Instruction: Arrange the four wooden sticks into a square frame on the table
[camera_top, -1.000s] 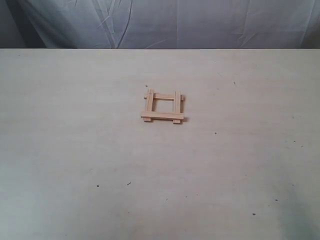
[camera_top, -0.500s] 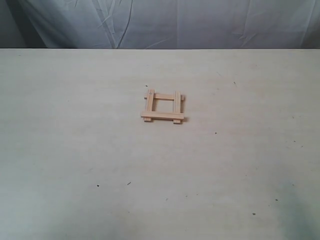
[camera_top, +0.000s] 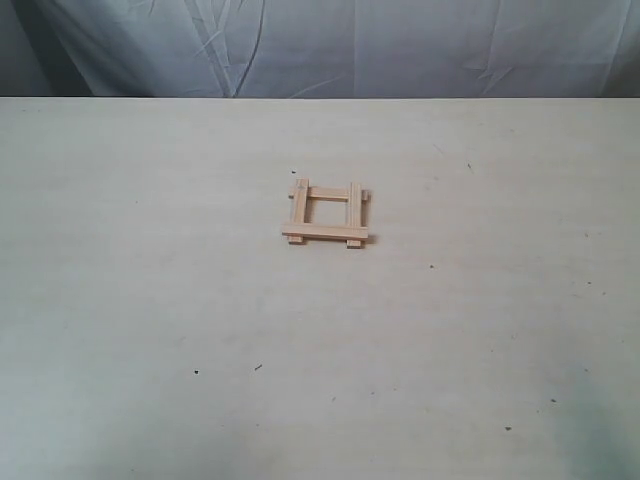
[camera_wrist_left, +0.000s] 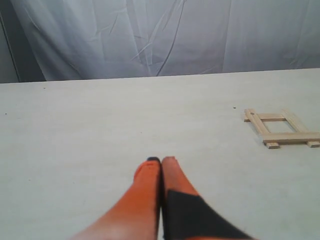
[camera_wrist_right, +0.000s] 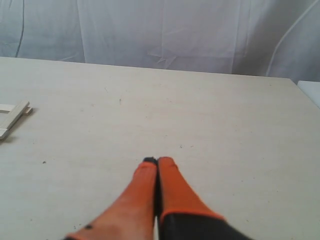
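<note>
On the table (camera_top: 150, 300), square frame (camera_top: 325, 234) complete, left fingers (camera_wrist_left: 147, 176) and right fingers (camera_wrist_right: 145, 176) pressed together

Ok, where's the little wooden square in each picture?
Exterior view: the square frame lies near the middle of the table.
Left wrist view: the frame sits against the picture's edge, almost all of it showing.
Right wrist view: only one corner of the frame peeks in at the picture's edge.
Shared landmark: the wrinkled pale cloth hangs behind the table's far edge in all three.
</note>
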